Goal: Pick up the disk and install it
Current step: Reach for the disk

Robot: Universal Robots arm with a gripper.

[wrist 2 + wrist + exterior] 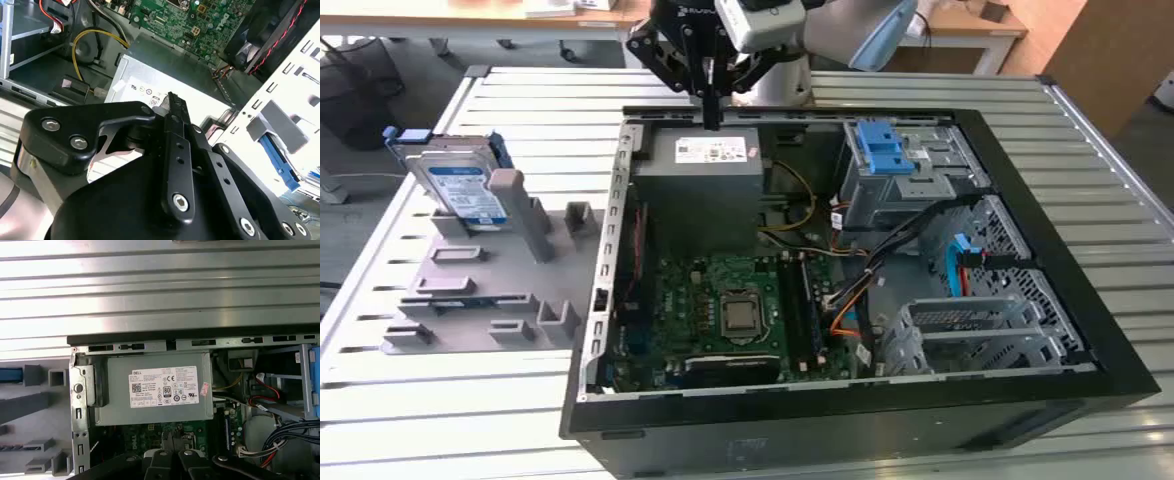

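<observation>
The gripper (711,118) hangs just above the grey power-supply box (707,170), at the rim of the open computer case (881,415); its fingers are pressed together with nothing between them, as seen in the second wrist view too; the disk (463,188) stands on edge in a grey fixture (480,300) on the slatted metal table (520,95), at the exterior view's left, outside the case and well apart from the gripper; a grey cage with a blue latch (894,160) sits inside the case.
</observation>
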